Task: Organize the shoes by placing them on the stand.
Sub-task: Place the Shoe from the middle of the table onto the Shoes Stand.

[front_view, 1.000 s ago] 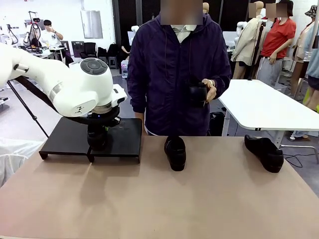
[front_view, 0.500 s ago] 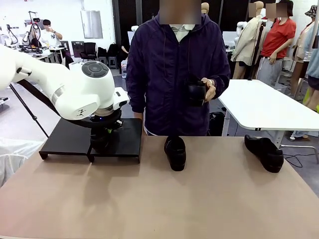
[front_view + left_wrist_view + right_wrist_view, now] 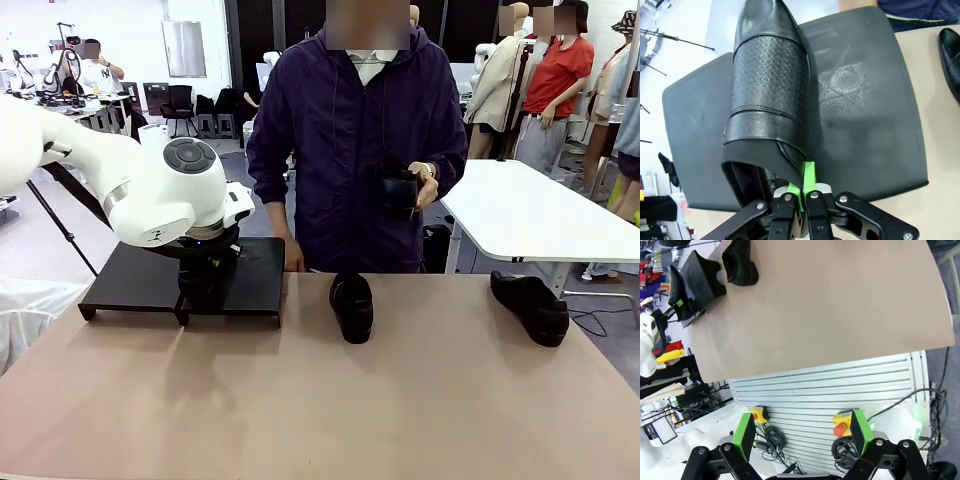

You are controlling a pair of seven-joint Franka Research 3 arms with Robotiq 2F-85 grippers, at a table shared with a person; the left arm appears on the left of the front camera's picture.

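My left gripper (image 3: 802, 192) is shut on the heel-side rim of a black glossy shoe (image 3: 767, 85), which hangs toe-away over the matte-black stand (image 3: 865, 110); I cannot tell if its sole touches. In the front view that gripper (image 3: 203, 285) is over the stand (image 3: 130, 275) at the table's far left. A second shoe (image 3: 351, 305) lies at the table's far middle, a third (image 3: 530, 305) at the far right. The person holds another shoe (image 3: 397, 190) at chest height. My right gripper (image 3: 802, 432) stands open beyond the table's near edge, with nothing between its fingers.
The tan table (image 3: 330, 400) is bare across its near half. The person stands at the far edge, one hand (image 3: 292, 255) by the stand's right end. A white table (image 3: 530, 215) stands behind at the right. Below the right gripper are a slatted panel (image 3: 830, 390) and cables.
My left arm has shifted slightly down over the stand with the shoe still held. The person's free hand has come down beside the stand's right end.
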